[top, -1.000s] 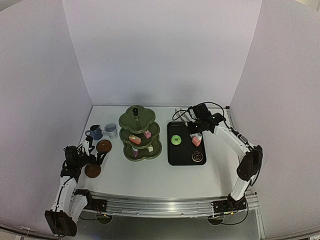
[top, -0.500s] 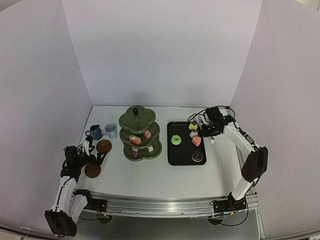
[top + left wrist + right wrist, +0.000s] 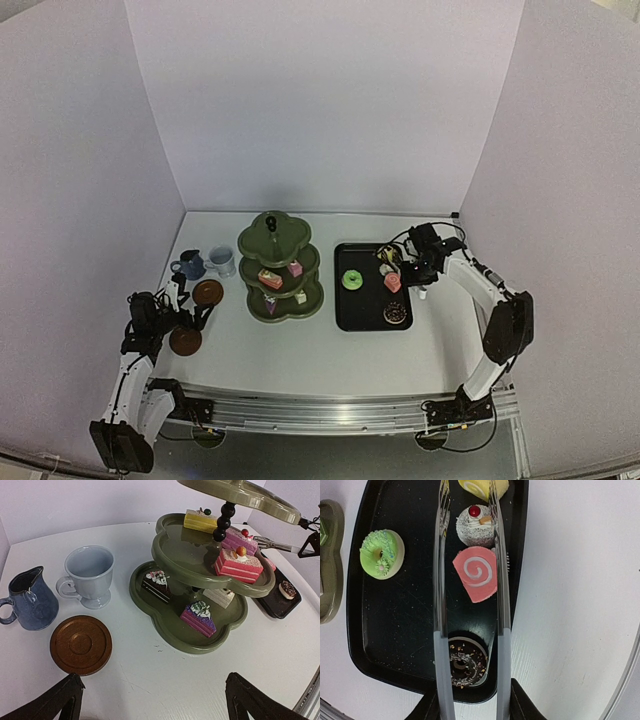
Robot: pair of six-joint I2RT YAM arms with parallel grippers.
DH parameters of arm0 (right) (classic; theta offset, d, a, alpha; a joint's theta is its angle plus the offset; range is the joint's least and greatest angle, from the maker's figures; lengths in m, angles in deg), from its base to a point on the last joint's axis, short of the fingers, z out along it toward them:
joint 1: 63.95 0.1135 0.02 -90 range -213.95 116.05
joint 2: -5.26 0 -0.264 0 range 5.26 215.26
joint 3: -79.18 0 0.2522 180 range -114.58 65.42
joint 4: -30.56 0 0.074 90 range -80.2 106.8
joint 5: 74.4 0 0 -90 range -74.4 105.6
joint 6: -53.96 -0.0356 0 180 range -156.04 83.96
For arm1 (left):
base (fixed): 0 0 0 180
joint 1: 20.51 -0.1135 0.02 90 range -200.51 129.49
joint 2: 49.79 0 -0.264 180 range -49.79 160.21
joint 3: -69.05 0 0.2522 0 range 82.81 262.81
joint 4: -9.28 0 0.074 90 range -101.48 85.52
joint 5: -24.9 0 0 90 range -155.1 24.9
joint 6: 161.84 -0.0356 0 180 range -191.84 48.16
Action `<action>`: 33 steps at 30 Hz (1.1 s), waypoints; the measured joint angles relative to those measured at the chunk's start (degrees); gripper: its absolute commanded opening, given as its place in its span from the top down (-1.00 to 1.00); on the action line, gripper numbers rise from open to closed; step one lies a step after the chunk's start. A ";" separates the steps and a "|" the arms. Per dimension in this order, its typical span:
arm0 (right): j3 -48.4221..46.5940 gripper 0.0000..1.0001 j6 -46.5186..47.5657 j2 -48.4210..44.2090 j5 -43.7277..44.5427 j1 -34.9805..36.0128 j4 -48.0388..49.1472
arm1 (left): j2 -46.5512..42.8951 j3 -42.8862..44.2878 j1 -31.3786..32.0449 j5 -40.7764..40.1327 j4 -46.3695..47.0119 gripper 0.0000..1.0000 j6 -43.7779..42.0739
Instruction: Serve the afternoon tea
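While the right gripper (image 3: 472, 705), right of the stand (image 3: 280, 265), clamps the tongs (image 3: 440, 605), whose arms flank a pink roll (image 3: 476, 572) on the tray (image 3: 370, 630), the left gripper (image 3: 152, 695) gapes wide and holds nothing, left of the stand, near a saucer (image 3: 81, 644).

White table (image 3: 300, 350), green stand (image 3: 275, 238), black tray (image 3: 362, 305), blue jug (image 3: 190, 266), white cup (image 3: 222, 261), two brown saucers (image 3: 208, 292)

Olive-green stand (image 3: 167, 622), pink swirl cake (image 3: 476, 574), black tray (image 3: 395, 622)
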 measured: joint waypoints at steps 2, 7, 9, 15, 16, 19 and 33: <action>0.25 0.26 -0.34 0.00 -0.04 0.00 -0.09 | 0.00 0.00 0.00 0.02 0.00 -0.99 0.01; 0.30 0.26 -0.75 0.00 0.50 0.07 -0.14 | 0.00 0.00 0.00 0.02 0.00 -0.99 0.01; 0.30 0.25 -0.75 0.00 1.01 0.23 -0.15 | 0.06 0.00 0.00 0.02 0.01 -0.99 -0.01; 0.30 0.25 -0.75 0.00 2.45 0.84 -0.58 | 0.33 0.00 0.00 0.04 0.00 -0.99 0.01; 0.30 0.25 -0.74 0.00 2.63 0.96 -0.72 | 0.33 0.00 0.00 0.04 0.00 -0.99 0.01; 0.30 0.25 -0.71 0.00 3.52 1.25 -0.99 | 0.34 0.00 0.00 0.04 0.00 -0.99 0.01; -2.49 0.24 -0.77 -0.42 6.82 1.36 -3.65 | 0.37 0.00 0.00 0.04 0.00 -0.99 0.01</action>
